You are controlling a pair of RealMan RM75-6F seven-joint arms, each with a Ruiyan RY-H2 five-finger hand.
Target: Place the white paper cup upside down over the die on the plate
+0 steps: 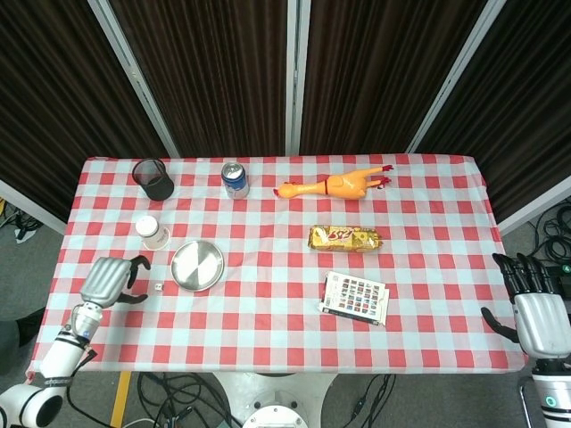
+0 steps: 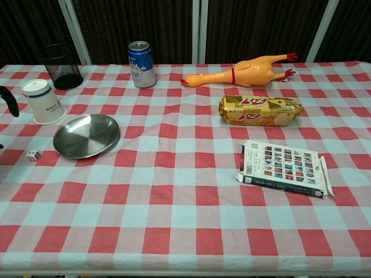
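The white paper cup (image 1: 152, 233) (image 2: 43, 102) stands upside down on the checked cloth, just left of and behind the steel plate (image 1: 197, 265) (image 2: 87, 135). The small white die (image 1: 158, 287) (image 2: 33, 155) lies on the cloth off the plate's front-left rim. My left hand (image 1: 109, 281) hovers over the table's left part, a short way left of the die and in front of the cup, fingers apart and holding nothing; the chest view shows only a black fingertip (image 2: 8, 99) at its left edge. My right hand (image 1: 535, 314) stays off the table's right edge, open and empty.
A black mesh pen holder (image 1: 153, 178) and a blue can (image 1: 235, 179) stand along the back. A rubber chicken (image 1: 335, 185) lies at back centre, with a yellow snack pack (image 1: 345, 237) in front of it and a booklet (image 1: 355, 297) nearer the front.
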